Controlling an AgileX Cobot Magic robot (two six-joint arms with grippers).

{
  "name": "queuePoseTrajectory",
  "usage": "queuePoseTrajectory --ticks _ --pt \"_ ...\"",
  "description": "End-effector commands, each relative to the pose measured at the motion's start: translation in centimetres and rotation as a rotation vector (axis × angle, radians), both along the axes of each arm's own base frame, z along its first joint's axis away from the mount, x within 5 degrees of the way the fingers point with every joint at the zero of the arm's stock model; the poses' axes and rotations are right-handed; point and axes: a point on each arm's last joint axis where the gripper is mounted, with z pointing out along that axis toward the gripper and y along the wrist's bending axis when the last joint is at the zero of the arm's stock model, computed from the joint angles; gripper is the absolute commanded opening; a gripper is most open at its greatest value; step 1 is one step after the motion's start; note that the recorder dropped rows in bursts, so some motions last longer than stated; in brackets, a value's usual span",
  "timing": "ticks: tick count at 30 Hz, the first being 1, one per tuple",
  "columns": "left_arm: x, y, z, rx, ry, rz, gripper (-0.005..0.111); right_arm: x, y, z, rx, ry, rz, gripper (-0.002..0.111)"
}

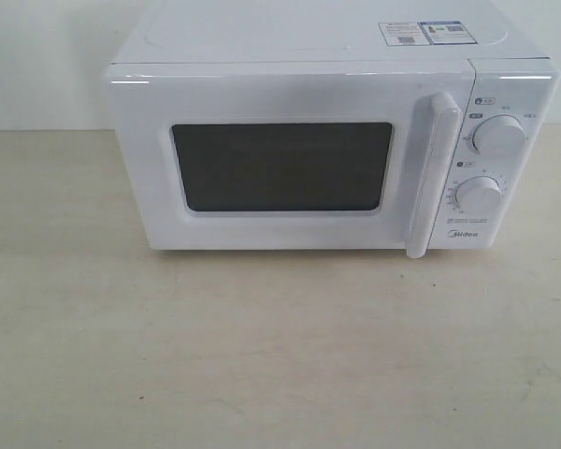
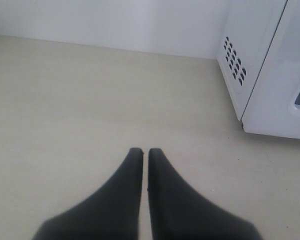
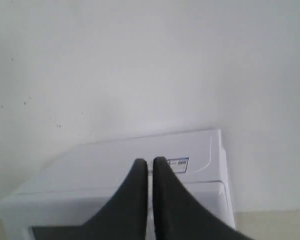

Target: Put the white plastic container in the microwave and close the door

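We see the microwave (image 1: 290, 37) standing on the pale desk (image 1: 262, 355), towards its back edge and close to the white wall (image 1: 37, 56). The door (image 1: 290, 98) lies shut, flush with the front. Its tall white handle (image 1: 433, 173) stands upright just beside the control panel, where two round dials (image 1: 498, 137) sit one above the other. The door's window (image 1: 282, 166) is too dark for us to tell what lies inside, so we cannot place the white plastic container. Stickers (image 1: 423, 33) lie on the top of the microwave near its right rear corner.

The left pincer (image 2: 141, 150) hangs over bare desk, off the side of the microwave that carries the vent slots (image 2: 234, 61). Its two black fingers are drawn together with only a thin slit between them, and they hold nothing. The right pincer (image 3: 146, 161) is raised above the level of the microwave's top and points at it. Its fingers are likewise all but touching, with nothing in their grasp.
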Motion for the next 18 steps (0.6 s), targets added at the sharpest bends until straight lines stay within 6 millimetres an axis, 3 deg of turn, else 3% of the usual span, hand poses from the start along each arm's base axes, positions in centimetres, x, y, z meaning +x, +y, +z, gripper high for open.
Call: queuePoseTrajectory --ticks 1,18 --pt "-0.01 -0.03 -0.09 -0.014 -0.002 -0.001 0.004 -0.12 -0.48 0.6 0.033 -0.072 -0.049 0.0" --pt "-0.01 -0.03 -0.09 -0.014 -0.002 -0.001 0.004 0.06 -0.8 0.99 0.054 -0.097 -0.084 0.0"
